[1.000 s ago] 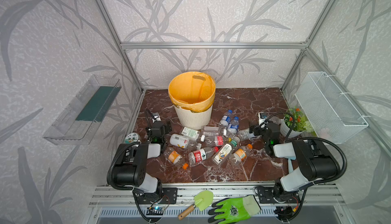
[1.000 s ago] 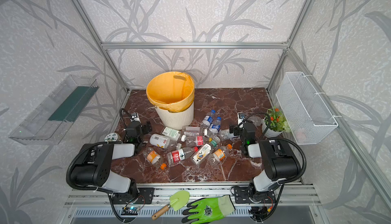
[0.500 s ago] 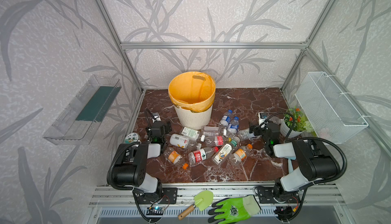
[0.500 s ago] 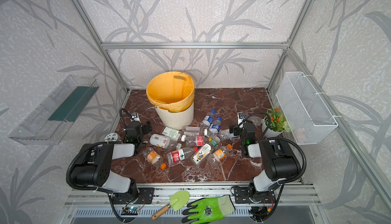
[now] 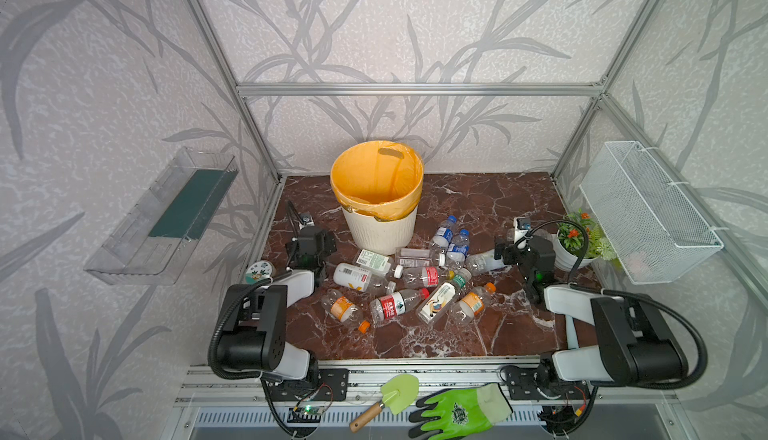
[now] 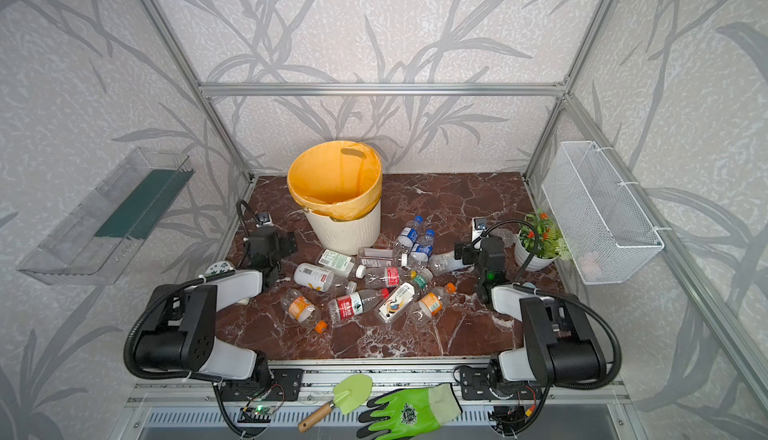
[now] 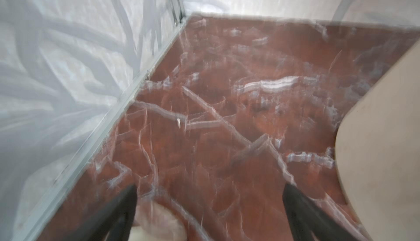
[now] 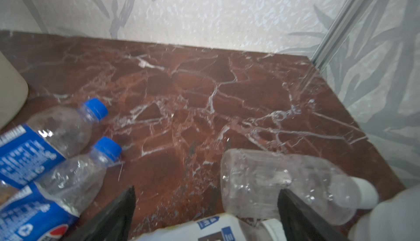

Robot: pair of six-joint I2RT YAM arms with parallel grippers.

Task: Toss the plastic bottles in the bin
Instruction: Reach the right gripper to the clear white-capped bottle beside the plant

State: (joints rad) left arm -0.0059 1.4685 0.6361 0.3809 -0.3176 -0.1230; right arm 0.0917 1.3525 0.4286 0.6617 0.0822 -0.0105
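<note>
Open and empty: left pincer [image 7: 209,189], right pincer [image 8: 206,192]. Small clear plastic bottles [image 5: 415,277] litter the red-marble tabletop [image 5: 478,197] before the cream ribbed yellow-lined bin [image 5: 380,234]. I should straddle one body crosswise before closing.

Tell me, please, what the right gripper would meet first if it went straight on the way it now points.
Likely the clear white-capped bottle, lying just ahead of one finger of the open right gripper. Ahead between the fingers marble floor and parts of two bottles show; depth is unclear.
</note>
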